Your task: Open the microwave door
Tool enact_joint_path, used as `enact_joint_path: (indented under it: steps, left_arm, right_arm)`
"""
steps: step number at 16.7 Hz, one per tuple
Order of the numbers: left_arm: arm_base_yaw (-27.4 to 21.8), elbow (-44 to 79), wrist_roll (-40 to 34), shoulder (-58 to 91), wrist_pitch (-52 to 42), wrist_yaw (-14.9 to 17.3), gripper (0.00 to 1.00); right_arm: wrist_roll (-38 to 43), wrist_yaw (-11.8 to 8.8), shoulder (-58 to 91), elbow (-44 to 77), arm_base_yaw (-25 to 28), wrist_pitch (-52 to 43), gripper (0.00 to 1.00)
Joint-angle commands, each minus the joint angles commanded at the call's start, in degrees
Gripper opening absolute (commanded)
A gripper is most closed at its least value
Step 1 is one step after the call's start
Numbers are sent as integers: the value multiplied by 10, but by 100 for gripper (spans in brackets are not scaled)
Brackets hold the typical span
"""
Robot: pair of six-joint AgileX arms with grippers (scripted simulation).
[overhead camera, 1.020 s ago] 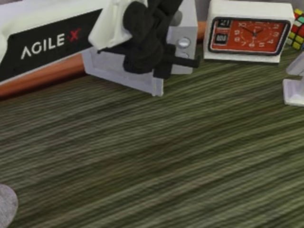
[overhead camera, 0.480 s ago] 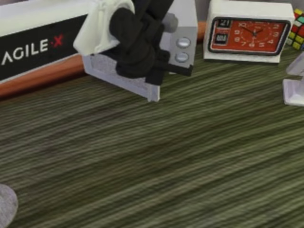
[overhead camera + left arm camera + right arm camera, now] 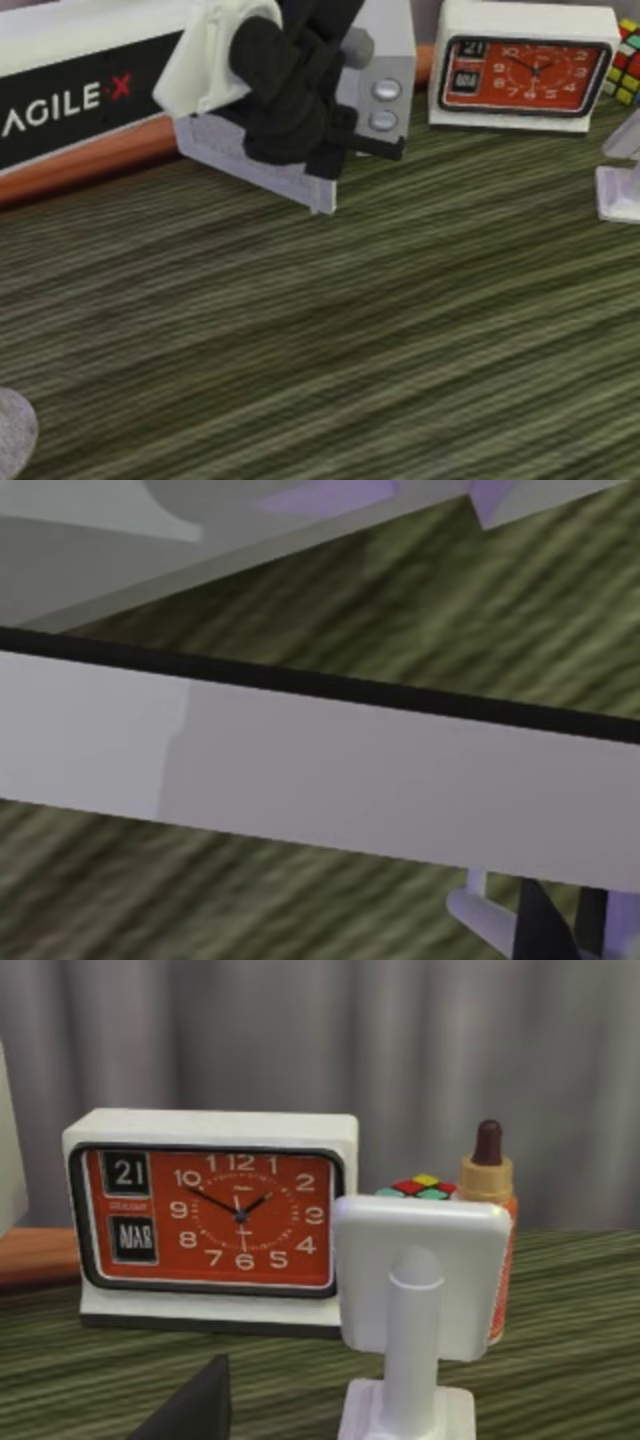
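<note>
Standing at the far edge of the table, towards the top view's left, the microwave (image 3: 390,45) is a small light-grey box with two round silver knobs (image 3: 384,105) stacked on its narrow front right panel. The microwave door (image 3: 262,165) is a flat light-grey panel with a speckled mesh window; it is swung partly outward from the body, its free edge angled out over the table. The left gripper (image 3: 345,150) is at that door's outer edge, its black fingers close over the panel, though I cannot tell whether they are clamped on it or merely beside it. In the left wrist view a pale grey slab (image 3: 320,770) with a dark upper edge fills the middle, with green table behind.

The table (image 3: 330,350) is covered in an olive-green, finely striped surface, with an orange-brown strip (image 3: 90,160) along its far edge. Grey curtain folds (image 3: 400,1040) hang behind.

One white box clock (image 3: 215,1215) with a red face stands just right of the microwave. Near it are one Rubik's cube (image 3: 415,1187), one orange bottle (image 3: 488,1175) with a brown tip, and one white stand (image 3: 420,1300) in front of the bottle. The right gripper shows only as a dark tip (image 3: 195,1410) in its wrist view, and its jaws cannot be judged
</note>
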Motion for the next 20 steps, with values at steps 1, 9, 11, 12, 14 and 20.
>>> enact_joint_path:
  steps: [1,9,11,12,14,20]
  left_arm:
    - [0,0,0,0,0,0,0]
    - [0,0,0,0,0,0,0]
    - [0,0,0,0,0,0,0]
    - [0,0,0,0,0,0,0]
    - [-3,-1,-2,2,0,3,0]
    - [13,-52,55,-35,16,32,0]
  right_arm:
    - [0,0,0,0,0,0,100]
    - [0,0,0,0,0,0,100]
    - [0,0,0,0,0,0,100]
    - [0,0,0,0,0,0,100]
    - [0,0,0,0,0,0,100]
    - [0,0,0,0,0,0,100]
